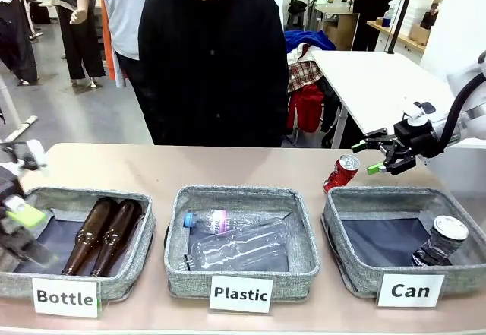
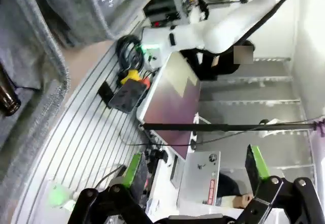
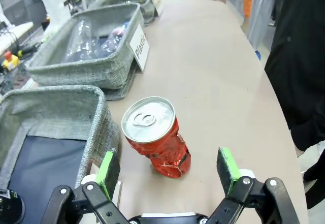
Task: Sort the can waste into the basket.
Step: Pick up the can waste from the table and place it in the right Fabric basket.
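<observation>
A crushed red can point(image 1: 342, 172) with a silver top stands tilted on the table, just beyond the far left corner of the "Can" basket point(image 1: 380, 198). My right gripper point(image 1: 379, 155) hovers open just right of and above the red can point(image 3: 157, 136), which sits ahead between its green pads point(image 3: 228, 163). The "Can" basket's wall point(image 3: 61, 107) is beside it. A grey-black patterned can point(image 1: 440, 240) with a silver lid lies inside the basket at its right. My left gripper point(image 2: 195, 176) is open at the table's left edge by the "Bottle" basket point(image 1: 45, 198), holding nothing.
The "Bottle" basket holds two brown glass bottles point(image 1: 102, 232). The "Plastic" basket point(image 1: 241, 194) in the middle holds clear plastic bottles point(image 1: 239, 244). A person in black point(image 1: 213, 58) stands at the far side. Bare tabletop point(image 3: 213, 71) stretches beyond the red can.
</observation>
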You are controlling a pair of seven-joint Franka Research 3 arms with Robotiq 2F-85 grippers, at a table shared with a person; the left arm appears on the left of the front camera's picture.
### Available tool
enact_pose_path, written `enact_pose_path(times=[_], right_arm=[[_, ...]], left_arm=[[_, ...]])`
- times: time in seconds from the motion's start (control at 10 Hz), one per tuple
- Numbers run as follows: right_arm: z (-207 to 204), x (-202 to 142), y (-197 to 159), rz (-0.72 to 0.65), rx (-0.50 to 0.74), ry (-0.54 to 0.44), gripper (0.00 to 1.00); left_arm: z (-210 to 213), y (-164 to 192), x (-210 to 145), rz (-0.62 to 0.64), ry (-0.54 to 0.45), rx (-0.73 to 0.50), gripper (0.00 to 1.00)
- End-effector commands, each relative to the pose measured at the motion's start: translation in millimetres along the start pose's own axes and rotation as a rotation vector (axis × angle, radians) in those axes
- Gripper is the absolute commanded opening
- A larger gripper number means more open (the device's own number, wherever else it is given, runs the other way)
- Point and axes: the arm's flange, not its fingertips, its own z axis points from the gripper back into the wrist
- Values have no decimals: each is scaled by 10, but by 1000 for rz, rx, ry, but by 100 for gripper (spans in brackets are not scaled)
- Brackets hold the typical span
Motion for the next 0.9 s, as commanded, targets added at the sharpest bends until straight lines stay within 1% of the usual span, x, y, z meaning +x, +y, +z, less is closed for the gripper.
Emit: enact_pose_path(times=[0.0,0.1,0.2,0.6,0.8], right_arm=[[-63,-30,-98,12,-4,-27,100],[-116,-53,-77,20,31,-12,100],[-160,-65,-79,24,43,7,100],[-404,-129,-111,5,42,-6,100],[-516,-149,-124,-3,71,-1,100]], left_arm=[[-108,107,17,40,23,49,100],[0,0,0,0,0,0,100],[0,0,0,0,0,0,100],[0,0,0,0,0,0,100],[0,0,0,0,0,0,100]])
